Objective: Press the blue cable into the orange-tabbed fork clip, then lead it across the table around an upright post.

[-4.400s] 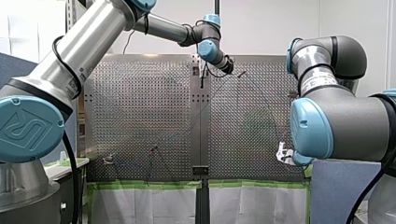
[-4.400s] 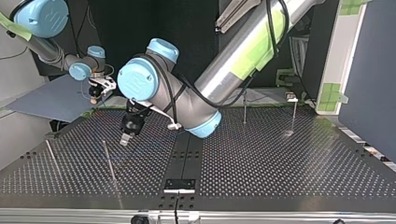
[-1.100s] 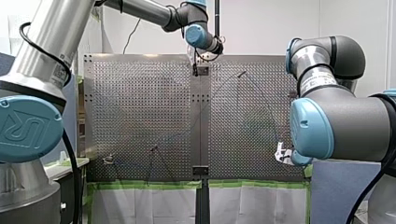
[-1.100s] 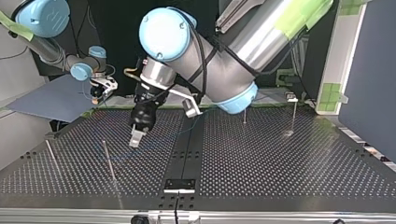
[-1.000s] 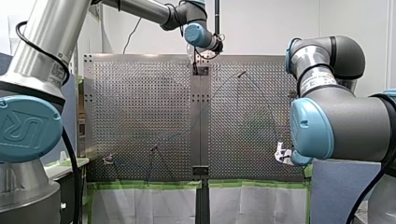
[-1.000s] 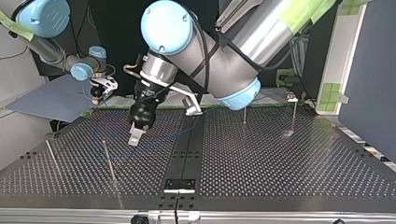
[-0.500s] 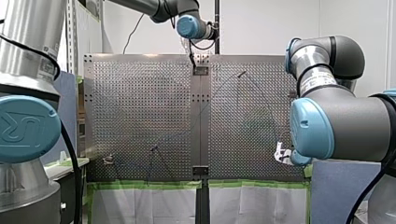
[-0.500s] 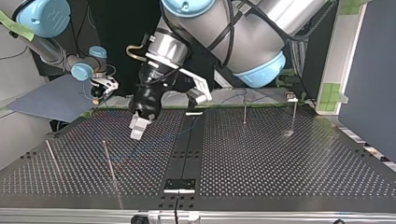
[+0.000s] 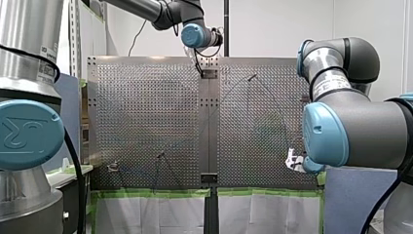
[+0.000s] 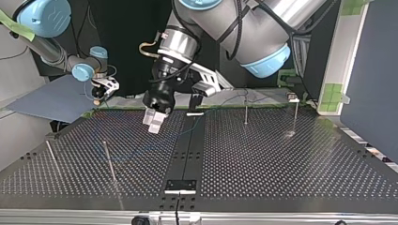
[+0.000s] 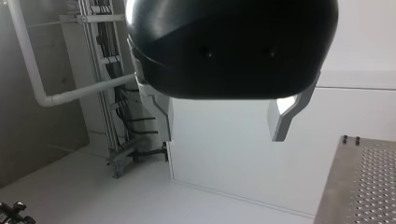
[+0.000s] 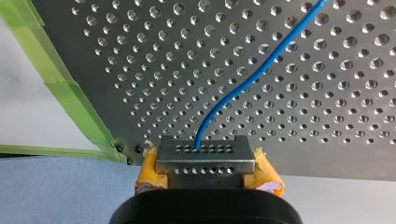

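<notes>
Over the last seconds my left tool (image 10: 154, 123) has been lifted from low beside the upright post (image 10: 109, 161) and swung toward the middle of the counter (image 10: 281, 164); its fingers are seen spread wide with nothing between them; the blue cable (image 12: 252, 79) is pinched at its end by my right tool (image 12: 205, 161) at the counter's edge, and from there it trails over the holes; the left arm is judged to be retreating or repositioning; the fork clip cannot be made out.
</notes>
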Robot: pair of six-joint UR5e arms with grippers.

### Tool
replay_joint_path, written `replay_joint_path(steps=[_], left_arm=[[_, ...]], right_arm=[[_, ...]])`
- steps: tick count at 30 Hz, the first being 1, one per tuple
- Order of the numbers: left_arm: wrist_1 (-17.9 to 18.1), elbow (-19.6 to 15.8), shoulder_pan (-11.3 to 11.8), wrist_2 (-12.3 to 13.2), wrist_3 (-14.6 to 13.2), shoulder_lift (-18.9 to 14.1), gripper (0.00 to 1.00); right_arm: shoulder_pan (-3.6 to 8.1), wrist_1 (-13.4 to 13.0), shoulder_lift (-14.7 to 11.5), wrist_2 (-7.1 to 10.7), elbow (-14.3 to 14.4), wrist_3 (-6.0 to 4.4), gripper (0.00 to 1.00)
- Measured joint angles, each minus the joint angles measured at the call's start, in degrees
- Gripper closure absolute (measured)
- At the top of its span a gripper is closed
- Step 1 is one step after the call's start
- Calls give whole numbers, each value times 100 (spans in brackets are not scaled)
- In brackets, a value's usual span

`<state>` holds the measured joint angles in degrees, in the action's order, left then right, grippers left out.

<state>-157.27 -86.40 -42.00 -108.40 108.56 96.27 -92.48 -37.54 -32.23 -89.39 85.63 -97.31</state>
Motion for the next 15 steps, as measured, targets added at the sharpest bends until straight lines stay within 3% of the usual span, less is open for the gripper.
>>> replay_joint_path(steps=[15], left_arm=[[715, -715, 16, 111, 276, -6, 0]], right_arm=[[-24, 0, 0, 0, 1, 0, 100]])
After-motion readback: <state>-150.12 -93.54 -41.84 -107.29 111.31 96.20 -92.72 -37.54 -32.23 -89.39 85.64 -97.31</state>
